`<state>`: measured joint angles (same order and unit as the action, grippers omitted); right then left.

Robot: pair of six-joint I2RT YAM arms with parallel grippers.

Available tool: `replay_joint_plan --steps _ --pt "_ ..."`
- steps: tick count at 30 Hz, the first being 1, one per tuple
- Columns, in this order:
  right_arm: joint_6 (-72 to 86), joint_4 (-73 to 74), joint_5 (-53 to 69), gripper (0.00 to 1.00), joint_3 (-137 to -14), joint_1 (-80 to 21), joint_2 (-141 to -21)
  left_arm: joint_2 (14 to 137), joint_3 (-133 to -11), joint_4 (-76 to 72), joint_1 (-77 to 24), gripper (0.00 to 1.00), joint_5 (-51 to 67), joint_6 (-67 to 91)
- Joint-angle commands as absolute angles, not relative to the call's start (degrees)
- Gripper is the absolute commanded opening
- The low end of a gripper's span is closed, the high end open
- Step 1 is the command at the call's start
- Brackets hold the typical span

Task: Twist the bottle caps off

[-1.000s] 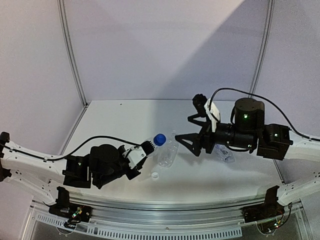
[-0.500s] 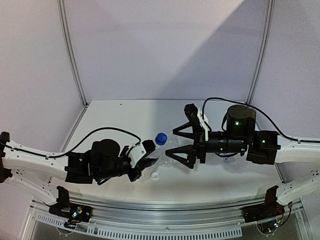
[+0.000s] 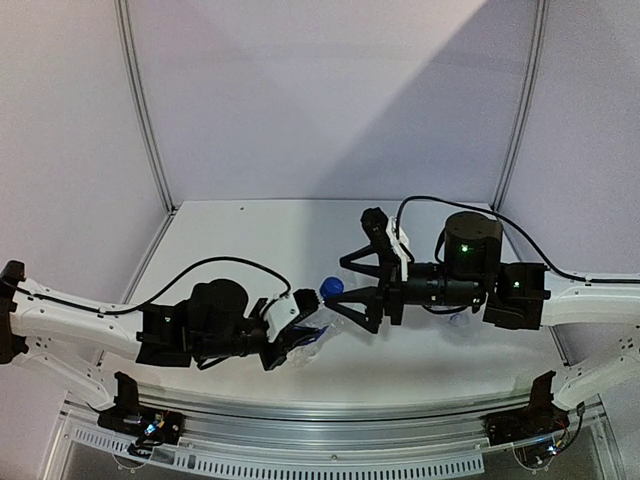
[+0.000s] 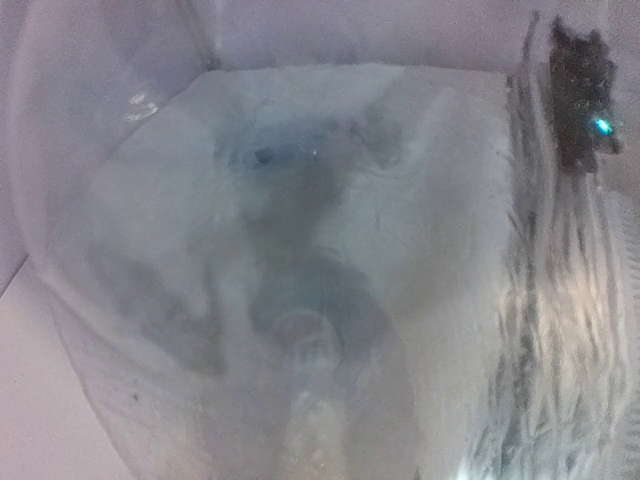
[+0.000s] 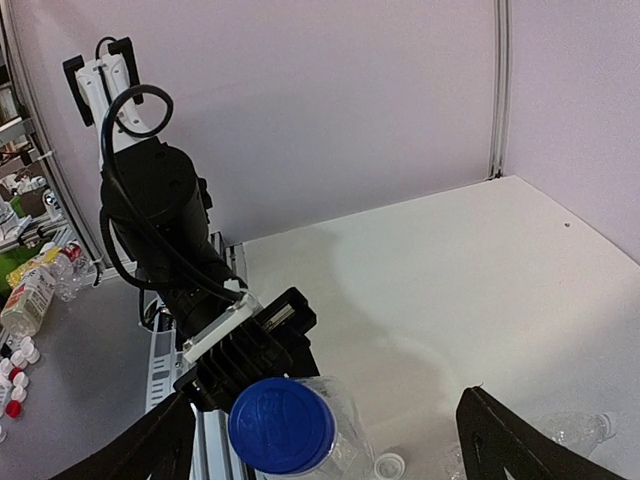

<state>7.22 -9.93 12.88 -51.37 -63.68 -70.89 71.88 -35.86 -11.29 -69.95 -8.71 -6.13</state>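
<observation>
Left gripper [image 3: 303, 318] is clenched on a small clear plastic bottle [image 5: 347, 425], holding it tilted over the white table [image 3: 240, 240]. Its round blue plastic screw cap [image 3: 331, 287] is on and faces the right arm. Right gripper [image 3: 341, 285] is spread wide, one finger on either side of the blue cap, not touching it. A loose white plastic cap [image 5: 388, 465] lies on the table.

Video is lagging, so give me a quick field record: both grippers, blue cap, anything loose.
left gripper: shut on blue-capped bottle
right gripper: open, fingers either side of blue cap, no contact seen
blue cap: on the held bottle's neck
loose white cap: on table
second bottle: lying on table
</observation>
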Motion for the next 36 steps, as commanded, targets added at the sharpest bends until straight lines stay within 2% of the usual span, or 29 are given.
replay_joint_plan --steps 1,9,23,36 --pt "7.33 -11.29 10.34 0.92 -52.73 -63.49 -71.47 72.99 -37.31 -11.08 -69.26 0.0 -6.67 -6.59" --pt "8.06 -10.59 4.72 0.9 -52.38 -63.39 -70.75 72.33 -37.02 -11.25 -69.26 0.0 -6.63 -6.84" --pt "8.32 -8.24 2.87 0.89 -50.35 -62.14 -68.26 67.68 -35.14 -12.02 -69.08 0.0 -8.18 -6.38" --pt "8.06 -3.9 -1.63 0.89 -48.92 -62.09 -63.07 68.45 -35.39 -11.46 -69.08 0.0 -10.47 -6.46"
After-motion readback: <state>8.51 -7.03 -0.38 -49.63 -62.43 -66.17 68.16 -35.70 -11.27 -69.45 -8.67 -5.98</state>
